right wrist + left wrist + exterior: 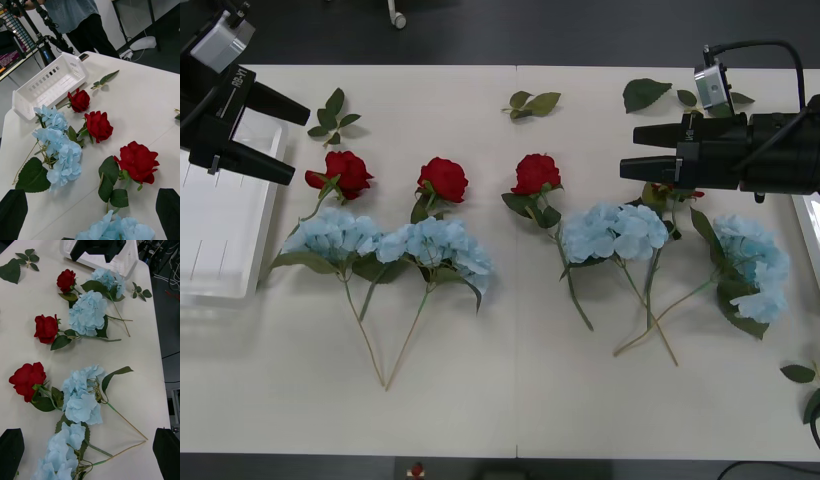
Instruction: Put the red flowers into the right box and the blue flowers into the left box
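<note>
Three red flowers [340,172] [443,178] [536,172] lie in a row on the white table, and a fourth [672,190] peeks out under my right gripper [628,150]. Blue flowers [330,235] [440,245] [615,230] [755,265] lie just in front of them, stems toward me. My right gripper hovers open above the far-right flowers. My left gripper [298,143] hangs open over the left box [220,230], beside the leftmost rose. The right box [812,225] is a strip at the table's right edge. The right wrist view shows the roses [138,161] and the left box [48,86].
Loose green leaf sprigs [333,118] [532,102] [647,93] lie along the far side of the table, and more leaves [805,385] sit at the near right edge. The table's front half past the stems is bare.
</note>
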You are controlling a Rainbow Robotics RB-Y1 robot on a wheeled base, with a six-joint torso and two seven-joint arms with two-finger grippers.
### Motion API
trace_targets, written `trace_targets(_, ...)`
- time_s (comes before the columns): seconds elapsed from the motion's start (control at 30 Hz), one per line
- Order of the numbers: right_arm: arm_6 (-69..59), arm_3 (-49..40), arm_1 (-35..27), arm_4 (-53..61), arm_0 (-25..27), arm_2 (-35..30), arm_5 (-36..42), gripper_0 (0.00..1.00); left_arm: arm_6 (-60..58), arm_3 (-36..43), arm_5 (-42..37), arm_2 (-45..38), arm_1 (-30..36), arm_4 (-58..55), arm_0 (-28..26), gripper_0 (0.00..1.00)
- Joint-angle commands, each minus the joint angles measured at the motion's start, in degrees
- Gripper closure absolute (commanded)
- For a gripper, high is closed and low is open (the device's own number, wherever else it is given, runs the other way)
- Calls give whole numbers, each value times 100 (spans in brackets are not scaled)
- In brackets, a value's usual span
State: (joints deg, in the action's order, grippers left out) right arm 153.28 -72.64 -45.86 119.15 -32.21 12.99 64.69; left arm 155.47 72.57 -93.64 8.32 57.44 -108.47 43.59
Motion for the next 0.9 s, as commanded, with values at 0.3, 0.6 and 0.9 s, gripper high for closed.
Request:
trace_targets(0.3, 172, -49, 33, 38, -163, -77, 26, 0, -47, 47, -40, -85, 145, -51, 124, 0)
trace_targets(0.6, 172, -49, 33, 38, -163, -77, 26, 0, -47, -41, -22, -41, 145, -25, -52, 0)
trace_targets(0.9, 172, 250, 226, 38, 294, 248, -71, 0, -47, -85, 329, -76, 206, 388, -78, 0)
